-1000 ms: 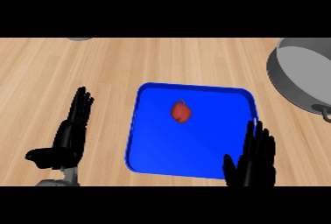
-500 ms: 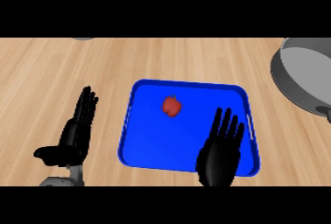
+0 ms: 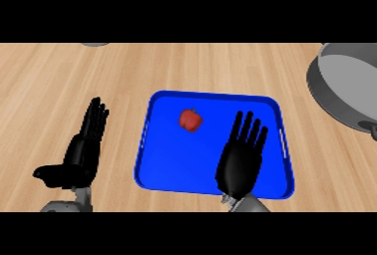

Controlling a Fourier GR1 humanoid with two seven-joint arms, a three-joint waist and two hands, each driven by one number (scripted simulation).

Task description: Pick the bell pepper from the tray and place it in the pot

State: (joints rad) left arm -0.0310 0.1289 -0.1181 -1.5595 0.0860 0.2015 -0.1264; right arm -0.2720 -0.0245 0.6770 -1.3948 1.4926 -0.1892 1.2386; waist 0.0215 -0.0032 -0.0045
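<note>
Counter [image 3: 88, 74]: light wood, under everything
Tray [image 3: 169, 159]: blue, rectangular, mid view
Pot [image 3: 346, 74]: grey, at 2 o'clock from the tray, apart from it, cut by the edge
Right hand [image 3: 239, 162]: over the tray's 5 o'clock part, fingers straight and spread, holding nothing
Left hand [image 3: 81, 154]: at 9 o'clock from the tray, fingers straight, holding nothing
Bell pepper [image 3: 191, 119]: red, in the tray toward 11 o'clock, apart from both hands

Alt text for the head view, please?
A red bell pepper lies on a blue tray. The robot's open right hand is over the tray, right of the pepper and apart from it. Its open left hand rests left of the tray, and a grey pot sits at upper right.
</note>
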